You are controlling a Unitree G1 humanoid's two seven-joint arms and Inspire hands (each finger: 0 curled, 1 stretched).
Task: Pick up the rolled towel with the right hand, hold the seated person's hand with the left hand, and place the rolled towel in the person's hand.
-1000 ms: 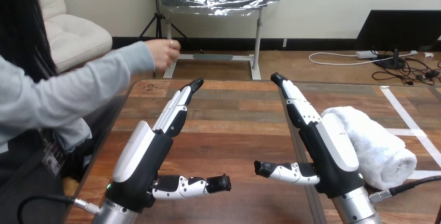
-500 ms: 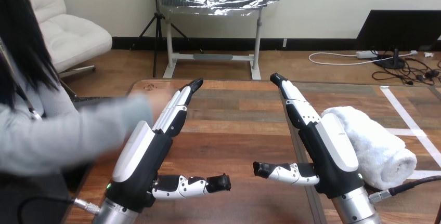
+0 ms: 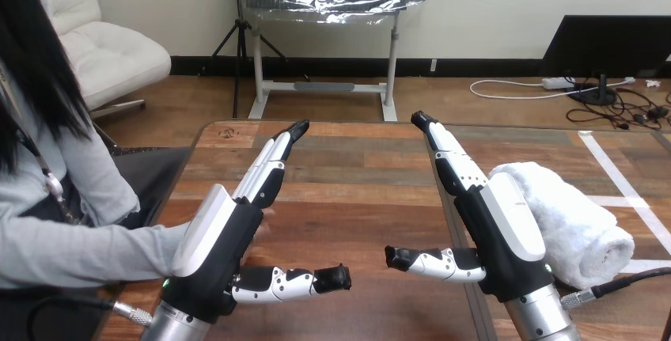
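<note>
Where the rolled towel [image 3: 581,226] lies: on the wooden table [image 3: 356,191] at my right, its length running away from me, held by nothing.
My right hand [image 3: 506,230]: set on edge just left of the towel, fingers [image 3: 453,161] straight and together, thumb stuck out to the left, gripping nothing. I cannot tell whether its back touches the towel.
My left hand [image 3: 221,238]: also on edge, fingers [image 3: 271,161] straight, thumb out toward the right hand, gripping nothing.
The person: seated at the table's left. A grey sleeve [image 3: 87,250] reaches in low toward my left hand. The person's hand is hidden behind my left hand, so I cannot tell whether the two touch.
Step in hand: picking up the towel, as I judge it, and not yet begun.
How to do it well: my palm faces away from the towel, so I would turn the right hand over, lower it onto the roll's middle, and curl fingers and thumb round its full thickness.
How the towel may handle: soft, and likely to sag or unroll if pinched at one end.
In the way: nothing lies between my right hand and the towel. The left hand and the sleeve stand well apart from that reach.
</note>
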